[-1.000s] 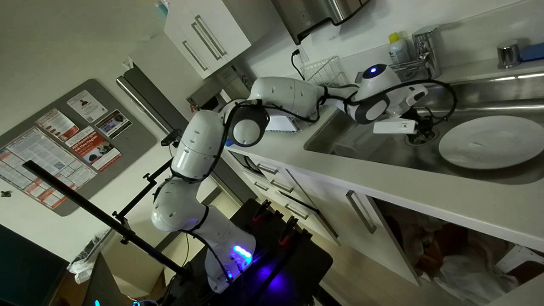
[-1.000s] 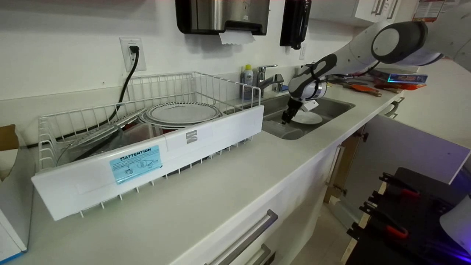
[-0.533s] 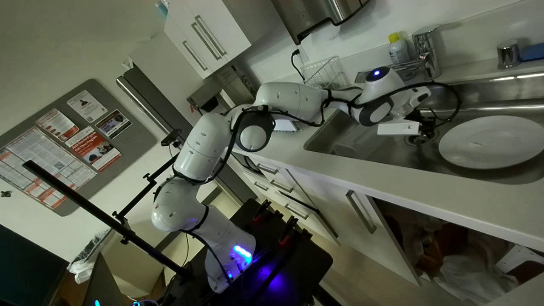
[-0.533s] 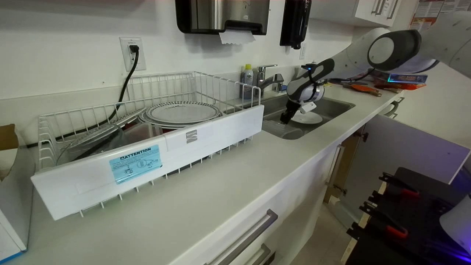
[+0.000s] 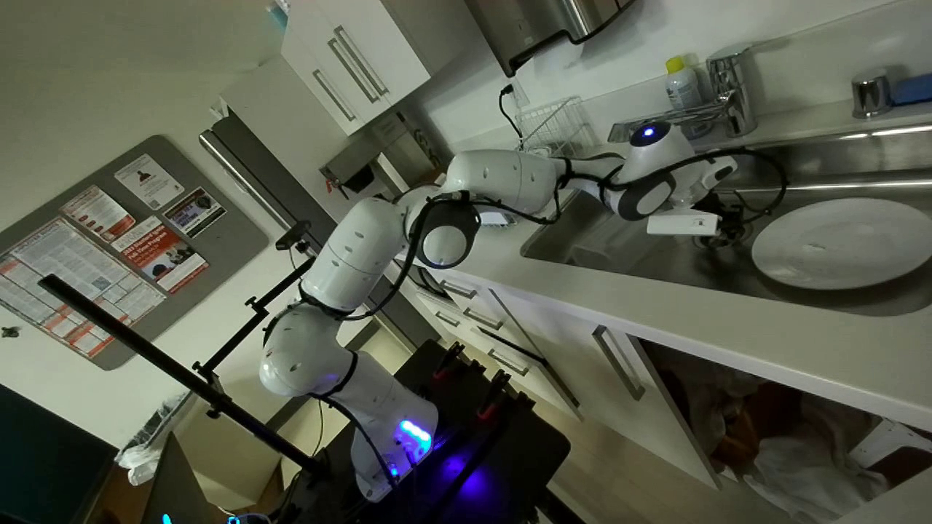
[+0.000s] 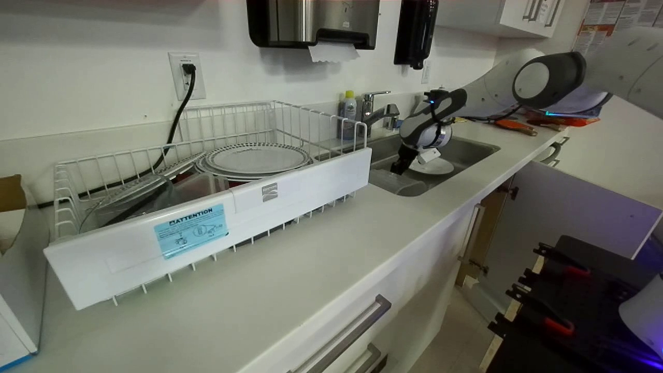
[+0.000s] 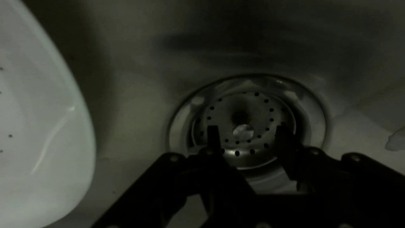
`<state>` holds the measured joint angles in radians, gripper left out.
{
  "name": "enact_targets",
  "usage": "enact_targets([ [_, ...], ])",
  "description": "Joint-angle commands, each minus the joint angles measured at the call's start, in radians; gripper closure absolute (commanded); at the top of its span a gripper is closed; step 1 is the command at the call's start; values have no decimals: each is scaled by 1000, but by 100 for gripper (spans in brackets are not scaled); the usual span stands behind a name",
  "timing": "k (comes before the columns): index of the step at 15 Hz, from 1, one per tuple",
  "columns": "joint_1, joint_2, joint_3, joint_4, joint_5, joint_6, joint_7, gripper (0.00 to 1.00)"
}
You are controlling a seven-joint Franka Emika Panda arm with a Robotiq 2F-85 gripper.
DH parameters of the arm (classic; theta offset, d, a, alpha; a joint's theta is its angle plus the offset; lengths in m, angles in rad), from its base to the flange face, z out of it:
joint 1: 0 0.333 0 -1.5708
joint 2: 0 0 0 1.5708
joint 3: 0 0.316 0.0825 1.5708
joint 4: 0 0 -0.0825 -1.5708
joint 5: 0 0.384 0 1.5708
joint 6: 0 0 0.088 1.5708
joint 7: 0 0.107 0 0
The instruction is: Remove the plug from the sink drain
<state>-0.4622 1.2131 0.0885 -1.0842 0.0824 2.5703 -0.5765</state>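
The plug is a round metal strainer [image 7: 240, 106] with small holes and a short shiny centre knob [image 7: 243, 132]. It sits in the sink drain, whose steel ring [image 7: 316, 123] surrounds it in the wrist view. My gripper [image 7: 248, 129] is open and empty, its dark fingertips apart on either side of the knob as seen from above. How far the tips are above the plug cannot be told. In both exterior views the gripper [image 5: 728, 224] [image 6: 401, 165] points down into the stainless-steel basin [image 5: 626, 255] [image 6: 469, 150] and mostly hides the drain.
A large white plate [image 5: 844, 244] lies beside the drain; it is at left in the wrist view [image 7: 47, 133]. A clear plastic container [image 6: 396, 181] lies in the basin. The chrome tap [image 5: 730, 91] stands behind. A dish rack [image 6: 300, 184] stands on the counter.
The arm's elbow and wrist have lowered a little over the basin. The gripper has shifted slightly toward the dish rack in an exterior view. The plate and other objects have not moved.
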Motion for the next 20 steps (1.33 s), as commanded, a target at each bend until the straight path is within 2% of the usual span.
enact_targets([
  [1, -5, 38, 11, 77, -5, -54, -6, 49],
  [9, -3, 75, 6, 130, -6, -94, -3, 51],
  [10, -2, 79, 5, 136, -6, -100, -3, 57],
  [11, -2, 83, 4, 141, -5, -102, -2, 76],
  [14, -3, 91, 4, 152, -4, -111, -2, 98],
  [15, -3, 93, 4, 156, -4, -113, -2, 100],
  [16, -2, 86, 3, 145, -1, -110, -2, 95],
  [20, -5, 52, 6, 102, 1, -89, -5, 95],
])
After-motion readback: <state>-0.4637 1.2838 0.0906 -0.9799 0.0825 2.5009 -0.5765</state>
